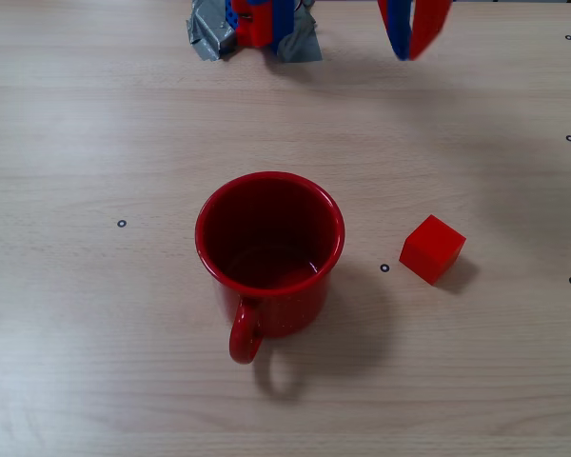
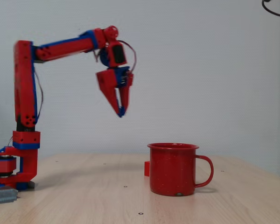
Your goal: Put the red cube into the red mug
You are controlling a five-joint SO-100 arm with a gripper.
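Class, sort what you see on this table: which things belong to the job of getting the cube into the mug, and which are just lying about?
Belong to the job:
- red cube
- red mug
- gripper, raised above the table

Just there:
- grey tape at the arm's base
- small black dot markers on the table

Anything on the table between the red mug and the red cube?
Only bare wood with one small black ring mark between the glossy red enamel mug and the small matte red cube, in a fixed view.

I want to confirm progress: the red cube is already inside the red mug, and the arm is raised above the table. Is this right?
Not quite. The red cube sits on the table beside the red mug, as the overhead fixed view shows; the mug is empty. The arm is indeed raised.
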